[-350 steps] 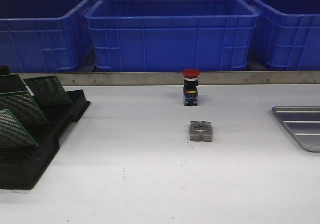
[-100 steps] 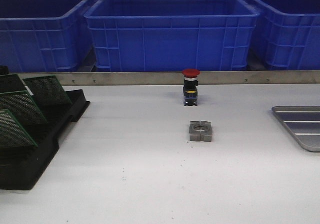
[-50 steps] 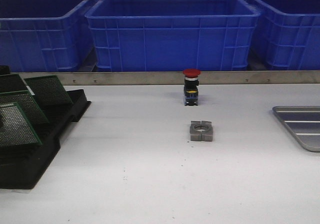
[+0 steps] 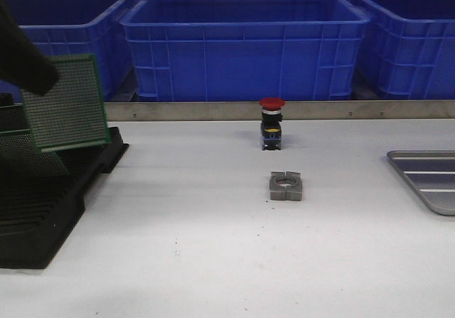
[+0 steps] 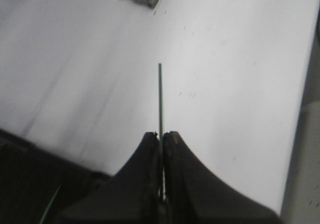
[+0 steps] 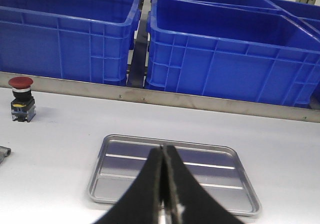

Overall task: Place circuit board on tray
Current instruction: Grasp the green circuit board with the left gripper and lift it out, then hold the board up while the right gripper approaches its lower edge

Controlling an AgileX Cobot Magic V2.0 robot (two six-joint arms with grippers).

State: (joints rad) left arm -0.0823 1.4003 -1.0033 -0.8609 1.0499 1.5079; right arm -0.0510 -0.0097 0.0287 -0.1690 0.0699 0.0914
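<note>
My left gripper is shut on the upper left corner of a green circuit board and holds it in the air above the black slotted rack. In the left wrist view the circuit board shows edge-on, clamped between the fingertips of that gripper. Three more boards lean in the rack. The grey metal tray lies at the table's far right with nothing in it. My right gripper is shut and empty, hovering over the near side of the tray.
A red-capped push button stands mid-table, and a grey metal block with a hole lies in front of it. Big blue crates line the back behind a metal strip.
The left gripper has come into the front view and lifted one circuit board up out of the rack. The button, block and tray have not moved.
</note>
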